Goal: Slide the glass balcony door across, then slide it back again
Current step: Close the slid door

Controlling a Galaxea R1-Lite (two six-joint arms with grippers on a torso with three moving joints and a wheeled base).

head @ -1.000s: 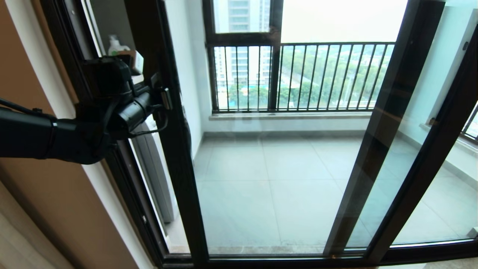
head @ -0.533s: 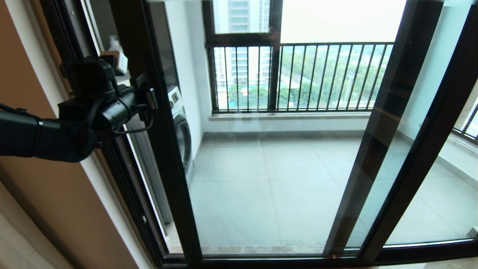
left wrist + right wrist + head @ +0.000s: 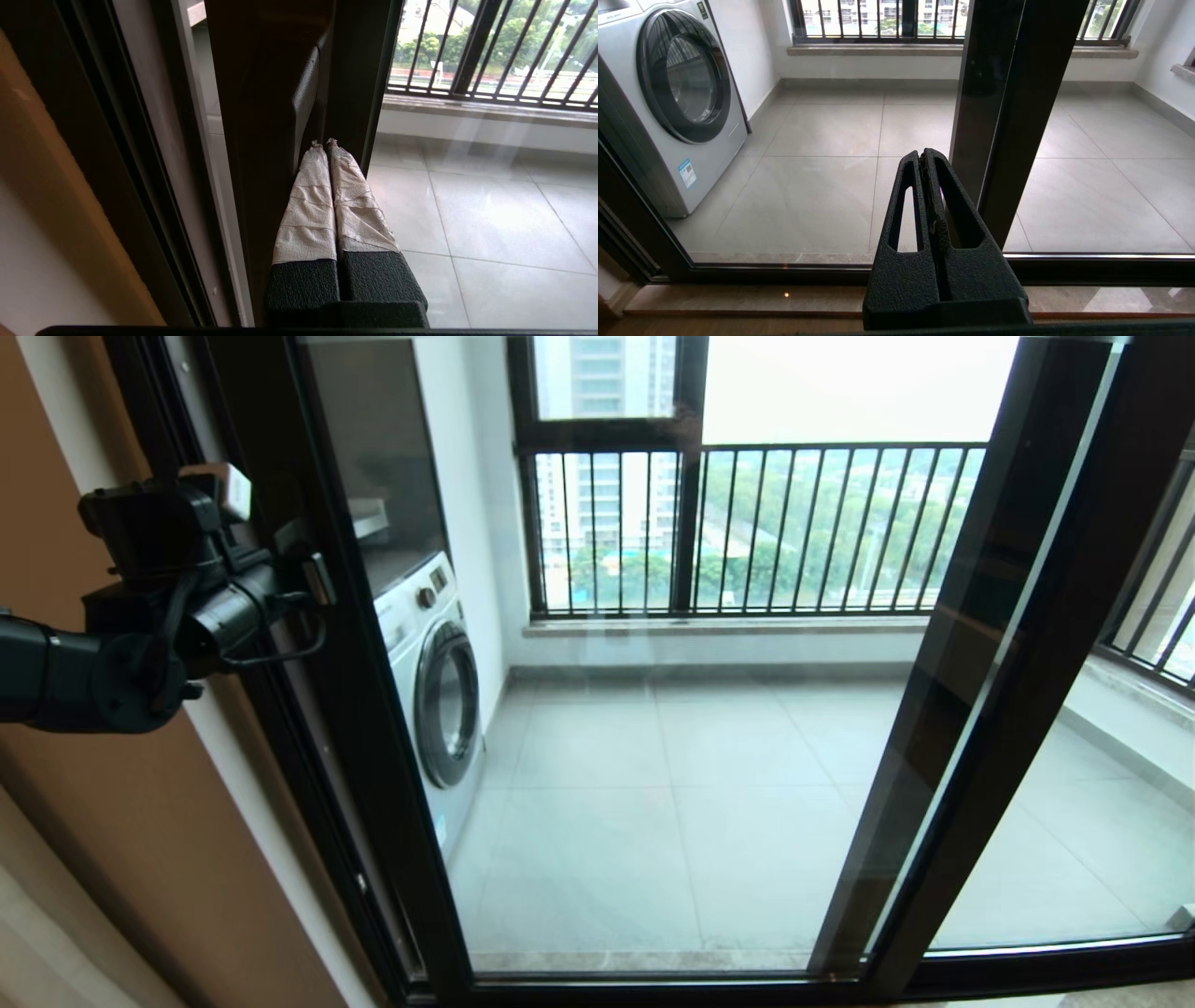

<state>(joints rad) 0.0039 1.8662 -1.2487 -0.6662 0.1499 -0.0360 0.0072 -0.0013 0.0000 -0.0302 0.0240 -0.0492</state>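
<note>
The glass balcony door (image 3: 653, 756) fills the middle of the head view, with its dark left upright (image 3: 364, 709) close to the left door frame. My left gripper (image 3: 319, 581) is at that upright at chest height. In the left wrist view it (image 3: 325, 143) is shut with nothing between its tape-wrapped fingers (image 3: 308, 205). Its tips rest against the upright, right beside the short dark bar handle (image 3: 306, 88). My right gripper (image 3: 923, 154) is shut and empty, held low in front of the door's bottom track, and is out of the head view.
A second dark upright (image 3: 943, 663) of the neighbouring glass panel stands at the right, overlapping the door's right stile (image 3: 1036, 663). Behind the glass are a white washing machine (image 3: 439, 700), the tiled balcony floor and a black-barred railing (image 3: 747, 523). A brown wall (image 3: 112, 821) is at my left.
The door has slid left with my left gripper against its upright. The washing machine has come into view through the glass, and the door's right stile has closed on the neighbouring upright.
</note>
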